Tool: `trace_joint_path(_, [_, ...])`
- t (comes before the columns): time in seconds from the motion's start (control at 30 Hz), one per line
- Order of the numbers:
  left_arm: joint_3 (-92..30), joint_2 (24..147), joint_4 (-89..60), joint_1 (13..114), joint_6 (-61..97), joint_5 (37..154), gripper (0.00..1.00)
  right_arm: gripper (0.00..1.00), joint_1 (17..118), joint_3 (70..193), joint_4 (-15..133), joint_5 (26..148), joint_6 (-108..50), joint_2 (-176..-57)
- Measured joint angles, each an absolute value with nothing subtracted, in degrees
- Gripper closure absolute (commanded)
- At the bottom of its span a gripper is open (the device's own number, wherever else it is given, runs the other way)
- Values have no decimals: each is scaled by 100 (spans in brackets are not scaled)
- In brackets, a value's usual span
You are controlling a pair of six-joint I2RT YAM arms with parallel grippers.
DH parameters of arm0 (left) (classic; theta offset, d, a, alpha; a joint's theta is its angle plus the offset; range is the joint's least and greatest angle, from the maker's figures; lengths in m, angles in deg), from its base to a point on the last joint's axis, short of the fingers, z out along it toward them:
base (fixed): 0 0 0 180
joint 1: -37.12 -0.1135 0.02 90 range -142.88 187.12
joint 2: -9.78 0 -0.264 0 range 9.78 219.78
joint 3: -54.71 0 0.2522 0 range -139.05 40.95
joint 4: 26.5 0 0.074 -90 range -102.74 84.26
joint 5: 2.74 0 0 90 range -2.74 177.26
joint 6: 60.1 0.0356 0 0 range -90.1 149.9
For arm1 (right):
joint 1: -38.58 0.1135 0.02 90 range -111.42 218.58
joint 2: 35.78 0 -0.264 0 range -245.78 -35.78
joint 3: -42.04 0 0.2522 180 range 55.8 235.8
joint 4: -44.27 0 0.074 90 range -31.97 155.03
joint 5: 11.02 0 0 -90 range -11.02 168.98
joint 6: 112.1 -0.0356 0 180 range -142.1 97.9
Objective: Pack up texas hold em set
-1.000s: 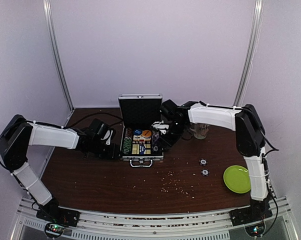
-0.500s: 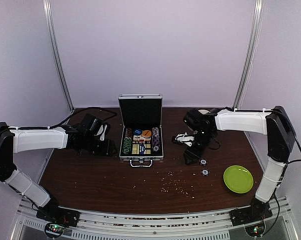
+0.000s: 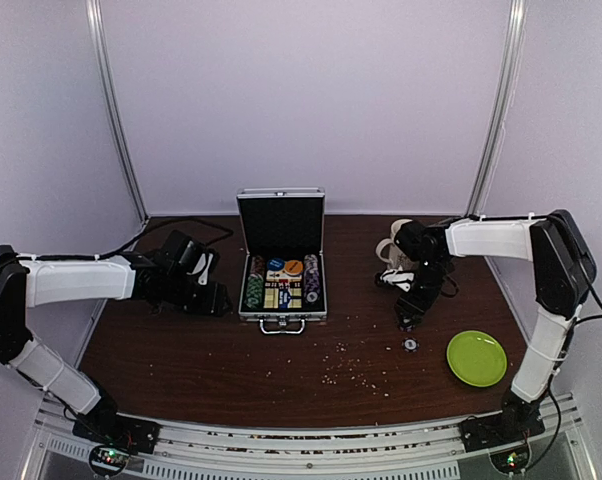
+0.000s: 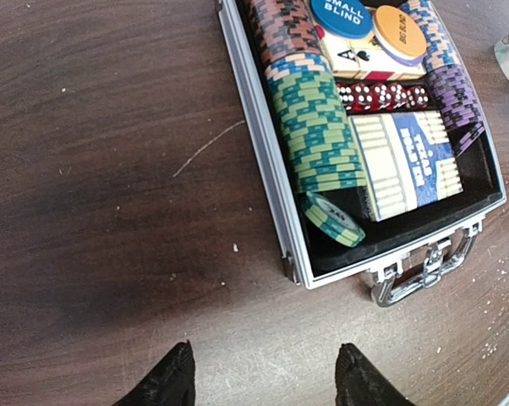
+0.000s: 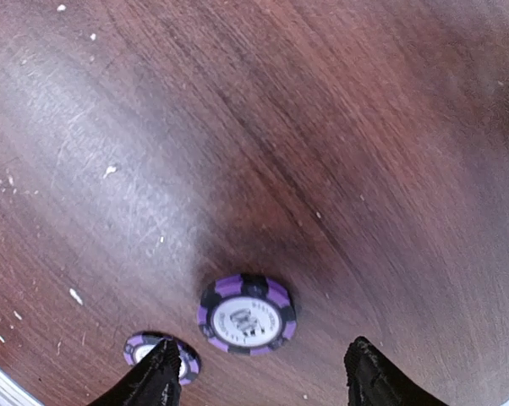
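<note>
Top view: the left gripper (image 3: 216, 297) is hovering low over the table (image 3: 181, 350) with the open case (image 3: 281, 283) just beside its jaws. The right gripper (image 3: 411, 318) is pointing down well apart from the case. A second chip (image 3: 410, 345) is lying just past its jaws on the base side, and the chip under them is hidden by the wrist. The mug (image 3: 396, 240) is behind the jaws, and the plate (image 3: 476, 358) is off to their outer side.

Left wrist: the jaws are standing wide apart and holding nothing. The case is lying ahead of them and off to one side, packed with chip rows, dice (image 4: 381, 96) and the deck (image 4: 407, 161). One green chip (image 4: 333, 218) is leaning tilted at the near end of its row.

Right wrist: the jaws are gaping wider than the purple chip (image 5: 247, 314) and gripping nothing. That chip is lying flat between them, a little ahead of the tips. The second chip is peeking out from under one fingertip (image 5: 157, 372).

Risks: the flat chip is offering only a thin edge, so the closing jaws could be skidding over it or flipping it away. The fingertip over the second chip could be dragging that one along or wedging both together. The tilted green chip looks likely to be fouling the lid later
</note>
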State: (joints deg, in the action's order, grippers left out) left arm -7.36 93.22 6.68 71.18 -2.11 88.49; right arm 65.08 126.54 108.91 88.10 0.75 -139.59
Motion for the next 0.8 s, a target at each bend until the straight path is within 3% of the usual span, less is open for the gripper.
trace_joint_path(0.8, [-605,9304,671,7125,-216,8803,41,39,6537,13474,11693,8808,316,-14851])
